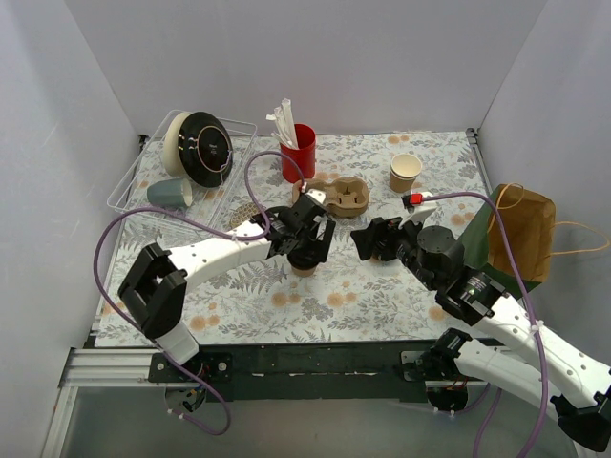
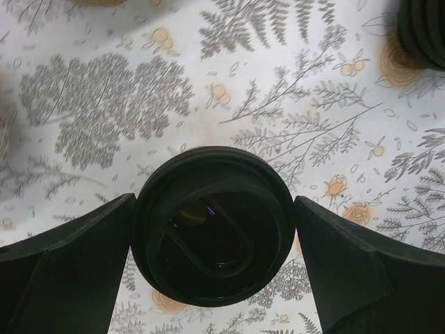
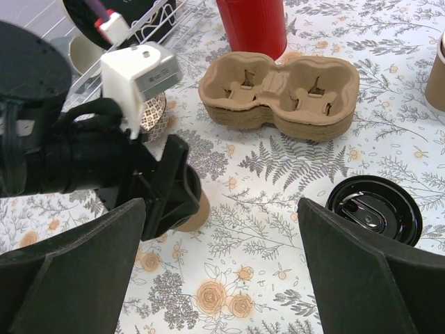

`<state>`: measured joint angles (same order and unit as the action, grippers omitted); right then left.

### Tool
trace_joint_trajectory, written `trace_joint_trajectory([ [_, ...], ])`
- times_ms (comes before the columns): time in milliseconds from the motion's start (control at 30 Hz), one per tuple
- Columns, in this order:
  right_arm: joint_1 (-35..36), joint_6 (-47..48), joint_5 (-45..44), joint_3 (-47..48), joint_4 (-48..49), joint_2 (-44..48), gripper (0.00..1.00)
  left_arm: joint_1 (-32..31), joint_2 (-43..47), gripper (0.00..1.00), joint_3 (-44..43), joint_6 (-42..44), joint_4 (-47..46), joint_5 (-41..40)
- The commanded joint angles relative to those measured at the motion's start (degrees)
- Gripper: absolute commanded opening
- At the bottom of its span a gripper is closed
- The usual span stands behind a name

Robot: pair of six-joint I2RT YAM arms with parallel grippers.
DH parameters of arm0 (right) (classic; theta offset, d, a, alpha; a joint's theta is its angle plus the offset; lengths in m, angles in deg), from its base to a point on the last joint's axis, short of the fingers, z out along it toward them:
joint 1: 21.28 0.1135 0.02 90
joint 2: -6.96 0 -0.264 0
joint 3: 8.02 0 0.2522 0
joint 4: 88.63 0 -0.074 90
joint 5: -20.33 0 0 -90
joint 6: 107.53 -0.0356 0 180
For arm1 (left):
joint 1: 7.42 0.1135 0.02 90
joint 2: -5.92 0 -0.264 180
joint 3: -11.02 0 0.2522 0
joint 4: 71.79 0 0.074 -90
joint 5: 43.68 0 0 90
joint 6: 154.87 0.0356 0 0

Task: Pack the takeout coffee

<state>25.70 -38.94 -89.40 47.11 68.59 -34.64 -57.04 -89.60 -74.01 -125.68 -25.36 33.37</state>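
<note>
The takeout coffee [image 2: 212, 226] is a brown paper cup with a round black lid. My left gripper [image 2: 213, 223] is shut on it at the lid, one finger [image 2: 83, 257] on each side. In the top view the left gripper [image 1: 307, 248] covers the cup [image 1: 305, 268] at the table's middle. The right wrist view shows the cup's brown lower wall [image 3: 196, 212] at the tablecloth; I cannot tell whether it touches. My right gripper [image 3: 221, 209] is open and empty, just right of the cup [image 1: 368, 240].
A loose black lid [image 3: 375, 209] lies on the cloth by my right finger. A pulp cup carrier [image 1: 340, 197] sits behind the cup, with a red cup of straws [image 1: 299, 153] and a tan lidless cup [image 1: 405, 172]. A brown paper bag [image 1: 523, 229] is at right, a wire rack [image 1: 134, 181] with a grey-blue mug [image 1: 169, 193] at left.
</note>
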Motion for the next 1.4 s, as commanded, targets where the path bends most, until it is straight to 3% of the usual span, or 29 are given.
trace_joint_trajectory([
  [0, 0.13, -0.03, 0.48, -0.06, 2.69, 0.82, 0.98, -0.03, 7.71, 0.88, 6.30, -6.49, 8.20, -6.55],
  [167, 0.04, -0.30, 1.27, -0.14, 2.69, 1.17, 0.98, 0.14, 10.53, 0.87, 10.70, -11.86, 12.50, -13.75],
  [367, 0.04, -0.30, 1.53, 0.12, 1.46, 2.40, 0.98, 2.42, 18.26, 0.84, 15.97, -17.75, 11.90, -16.05],
  [700, 0.04, -0.12, 1.62, -0.05, 0.84, 3.90, 0.98, 17.97, 32.06, 0.83, 25.82, -18.38, 9.19, -16.85],
  [1033, 0.04, 0.40, 1.88, 0.30, 0.14, 4.16, 0.98, 28.79, 33.12, 0.87, 27.67, -18.29, 7.33, -16.15],
  [1367, 0.04, 0.58, 1.88, -0.14, 0.05, 5.65, 0.98, 30.64, 32.07, 0.98, 26.97, -22.50, 11.09, -19.83],
])
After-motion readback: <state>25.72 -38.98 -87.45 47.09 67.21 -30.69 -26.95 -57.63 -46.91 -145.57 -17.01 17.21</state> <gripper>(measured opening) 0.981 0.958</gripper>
